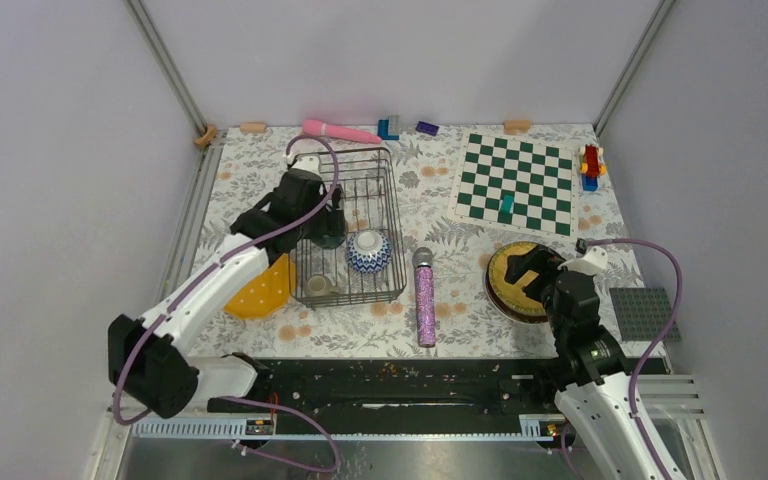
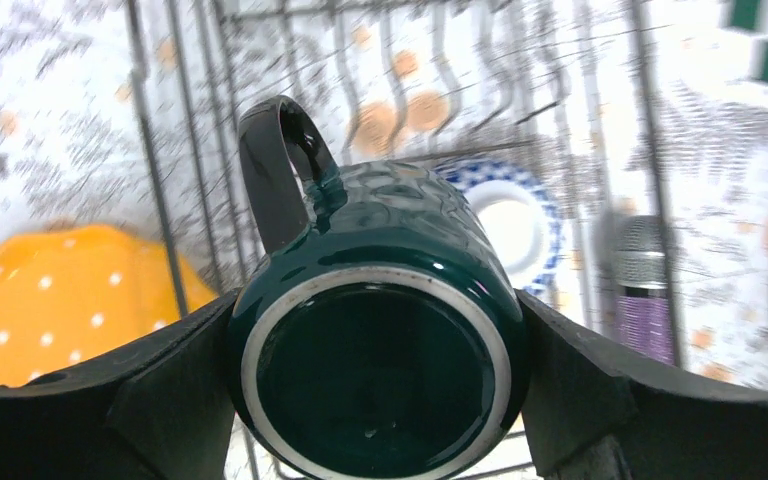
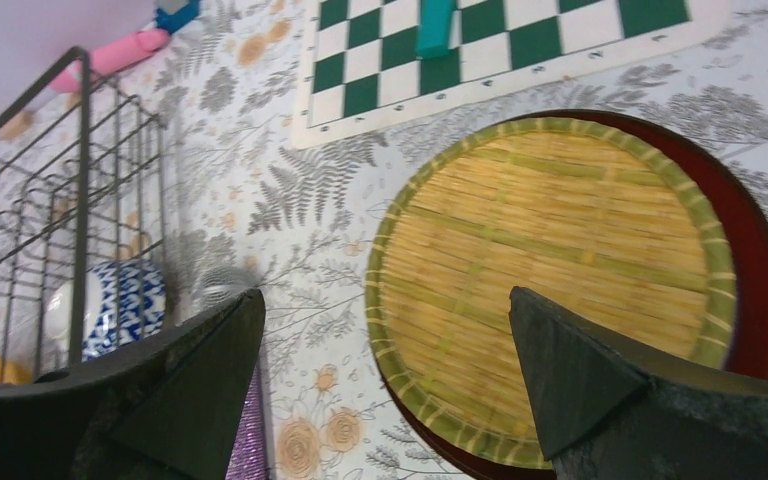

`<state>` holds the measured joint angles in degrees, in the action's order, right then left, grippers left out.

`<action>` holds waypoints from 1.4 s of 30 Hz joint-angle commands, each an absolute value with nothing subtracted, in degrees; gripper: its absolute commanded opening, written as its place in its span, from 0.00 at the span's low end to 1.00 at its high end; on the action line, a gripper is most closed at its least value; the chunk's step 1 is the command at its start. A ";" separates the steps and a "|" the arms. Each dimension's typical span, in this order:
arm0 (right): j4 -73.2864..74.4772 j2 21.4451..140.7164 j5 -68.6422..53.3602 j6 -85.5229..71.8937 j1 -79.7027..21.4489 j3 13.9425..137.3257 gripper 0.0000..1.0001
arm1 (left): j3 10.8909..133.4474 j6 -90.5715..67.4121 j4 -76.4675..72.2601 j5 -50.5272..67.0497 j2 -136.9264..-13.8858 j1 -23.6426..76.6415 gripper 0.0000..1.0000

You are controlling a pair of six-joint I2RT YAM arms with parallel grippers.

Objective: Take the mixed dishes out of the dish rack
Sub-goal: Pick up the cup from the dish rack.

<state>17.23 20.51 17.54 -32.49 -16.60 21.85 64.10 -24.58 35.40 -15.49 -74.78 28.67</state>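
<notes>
Floral tablecloth (image 1: 460, 305) underlies everything. My left gripper (image 2: 380, 375) is clamped on the dark teal mug (image 2: 395, 225) within the dish rack (image 1: 398, 240). My right gripper (image 3: 385, 325) hovers, fingers apart, over the stacked plates (image 3: 560, 270), which are already out. The yellow plate (image 1: 260, 290) is out too, while the patterned bowl (image 1: 369, 251) and small cup (image 1: 320, 286) are left in the rack.

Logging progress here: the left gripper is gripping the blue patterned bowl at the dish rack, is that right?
No. The left gripper is gripping the dark teal mug at the dish rack, as the left wrist view shows. The blue patterned bowl sits ungripped in that rack.
</notes>
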 commanded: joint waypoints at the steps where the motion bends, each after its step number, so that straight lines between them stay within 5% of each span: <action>1: 9.73 19.05 9.36 -30.03 -16.52 21.28 1.00 | 62.28 -18.60 18.76 -3.95 -66.03 28.48 0.00; 16: -21.74 24.38 -27.43 -35.20 -16.52 18.89 0.99 | 45.01 -16.45 -16.02 50.55 -55.19 28.55 0.00; 28: -60.31 46.73 -35.46 -58.02 -20.40 20.13 0.94 | 44.56 -17.31 -22.37 58.81 -57.66 30.60 0.00; 42: -74.74 63.01 -28.01 -60.56 -33.21 26.62 0.78 | 45.04 -20.20 -25.25 58.97 -60.18 32.02 0.00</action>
<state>-66.26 61.19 -29.54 -59.02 -31.68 23.05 42.72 -18.50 -15.55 56.86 -60.47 31.62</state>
